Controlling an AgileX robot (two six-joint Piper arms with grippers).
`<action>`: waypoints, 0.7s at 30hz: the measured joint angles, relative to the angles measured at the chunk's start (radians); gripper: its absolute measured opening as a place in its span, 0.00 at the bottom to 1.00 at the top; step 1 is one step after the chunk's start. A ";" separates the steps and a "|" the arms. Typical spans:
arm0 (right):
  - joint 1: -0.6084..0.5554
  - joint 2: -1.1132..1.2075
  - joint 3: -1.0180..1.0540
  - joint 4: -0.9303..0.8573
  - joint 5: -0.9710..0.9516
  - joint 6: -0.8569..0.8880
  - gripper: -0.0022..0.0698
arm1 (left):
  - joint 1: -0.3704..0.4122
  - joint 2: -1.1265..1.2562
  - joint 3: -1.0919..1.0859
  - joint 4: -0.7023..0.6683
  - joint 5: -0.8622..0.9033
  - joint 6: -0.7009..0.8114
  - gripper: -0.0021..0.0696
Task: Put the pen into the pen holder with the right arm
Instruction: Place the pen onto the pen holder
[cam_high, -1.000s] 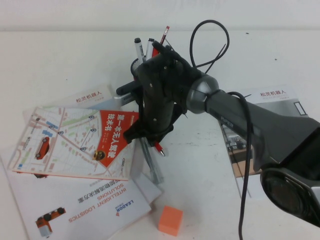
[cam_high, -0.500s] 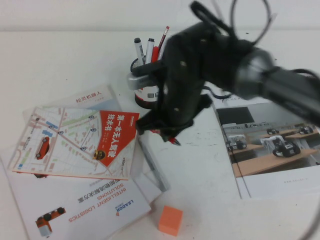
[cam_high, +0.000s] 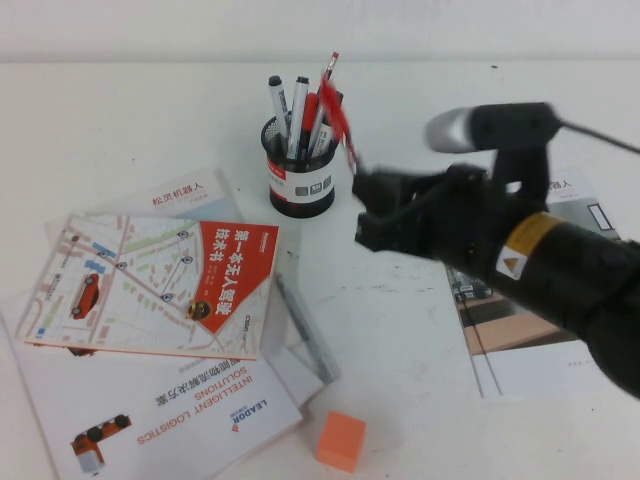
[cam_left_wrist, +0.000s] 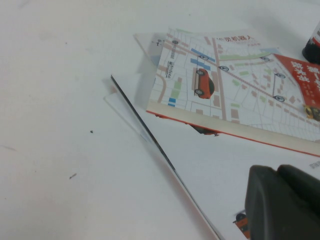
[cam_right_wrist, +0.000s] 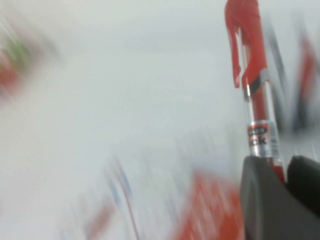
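My right gripper is shut on the red pen and holds it in the air just right of the pen holder. The pen slants up and left, its top end near the holder's rim. The right wrist view shows the pen clamped between the fingers of my right gripper. The black mesh holder with its white label holds several markers and a striped pencil. My left gripper is shut and empty, low over the booklets at the left; it is out of the high view.
A grey-silver pen lies on the table beside the map book. A white booklet lies at the front left, an orange cube at the front, and a brochure under my right arm.
My right arm has swung to the right and lifted. The red pen has come up from beside the map book and now points upward next to the holder.
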 joint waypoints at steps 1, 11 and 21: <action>0.000 -0.002 0.025 -0.020 -0.108 -0.004 0.11 | 0.000 0.000 0.000 0.000 0.000 0.000 0.03; 0.000 0.229 0.025 0.040 -0.796 -0.085 0.11 | 0.000 0.000 0.000 0.000 0.000 0.000 0.03; -0.046 0.498 -0.228 -0.050 -0.807 -0.050 0.11 | 0.000 0.000 0.000 0.000 0.000 0.000 0.03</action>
